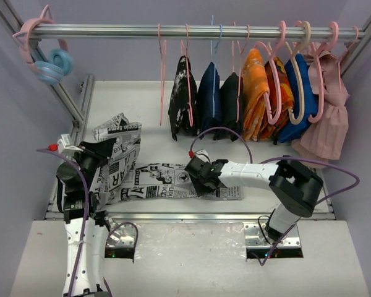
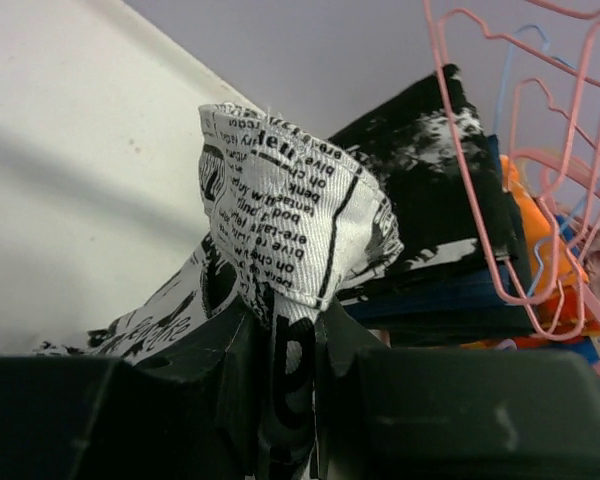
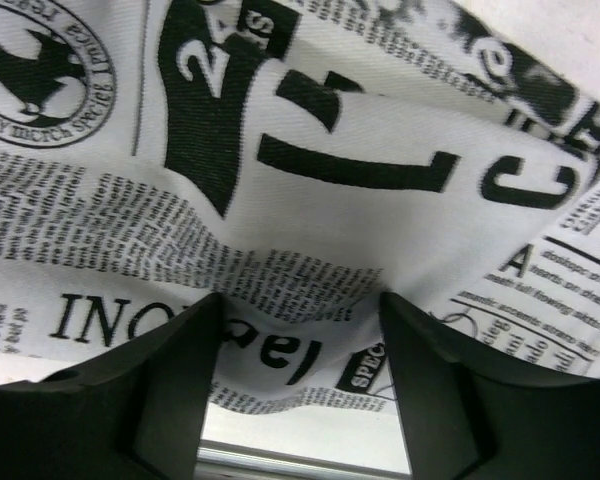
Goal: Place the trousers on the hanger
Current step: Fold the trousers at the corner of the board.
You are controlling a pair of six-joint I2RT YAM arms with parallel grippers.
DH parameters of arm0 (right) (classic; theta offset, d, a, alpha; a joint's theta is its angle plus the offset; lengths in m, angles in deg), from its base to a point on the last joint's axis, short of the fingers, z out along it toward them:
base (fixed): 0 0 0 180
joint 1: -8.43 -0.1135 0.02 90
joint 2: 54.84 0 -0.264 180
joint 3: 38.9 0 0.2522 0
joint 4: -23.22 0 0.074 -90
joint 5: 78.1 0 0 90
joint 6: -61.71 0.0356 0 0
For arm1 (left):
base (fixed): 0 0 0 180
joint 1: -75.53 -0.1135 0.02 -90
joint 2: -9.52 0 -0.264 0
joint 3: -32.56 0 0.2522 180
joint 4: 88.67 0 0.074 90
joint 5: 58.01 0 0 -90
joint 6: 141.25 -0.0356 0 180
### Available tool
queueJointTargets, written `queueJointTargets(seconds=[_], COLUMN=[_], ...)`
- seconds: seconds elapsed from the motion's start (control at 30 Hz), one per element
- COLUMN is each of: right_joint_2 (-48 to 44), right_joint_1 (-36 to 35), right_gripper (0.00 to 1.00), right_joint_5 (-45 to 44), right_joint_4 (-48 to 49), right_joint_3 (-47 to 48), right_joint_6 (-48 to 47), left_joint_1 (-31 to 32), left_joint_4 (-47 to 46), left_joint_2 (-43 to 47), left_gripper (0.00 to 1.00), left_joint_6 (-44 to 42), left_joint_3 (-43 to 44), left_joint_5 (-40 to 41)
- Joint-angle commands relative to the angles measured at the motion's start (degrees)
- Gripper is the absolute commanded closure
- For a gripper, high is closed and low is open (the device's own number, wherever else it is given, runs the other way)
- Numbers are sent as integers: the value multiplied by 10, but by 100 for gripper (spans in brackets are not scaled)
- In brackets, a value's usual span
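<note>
The newspaper-print trousers lie across the table's front, bunched at the left with a leg running right. My left gripper is shut on a fold of them; in the left wrist view the cloth stands up out of the closed gripper. My right gripper sits on the leg; in the right wrist view it is open with the cloth sagging between its fingers. The thin pale-pink hanger hangs empty on the rail, left of the clothes, and shows in the left wrist view.
The rail carries a black speckled garment, navy, orange and blue clothes and a pink dress. Pink and blue headphones hang at its left end. A metal frame post stands beside my left arm.
</note>
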Motion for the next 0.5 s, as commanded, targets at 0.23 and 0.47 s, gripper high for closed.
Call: queueJointTargets(seconds=[0.23,0.47], right_joint_2=[66,158], right_joint_1=[-55,-73], right_gripper=[25,25], right_joint_5=[-50,17], right_joint_4=[-49,-17], right_joint_3=[136,207], right_joint_6=[48,48], left_joint_1=[4,3], left_joint_4=[67,118], left_joint_2=[0,-114], left_gripper=[100,100], left_joint_6=[17,-62], left_joint_3=[64,222], left_joint_5=[119,245])
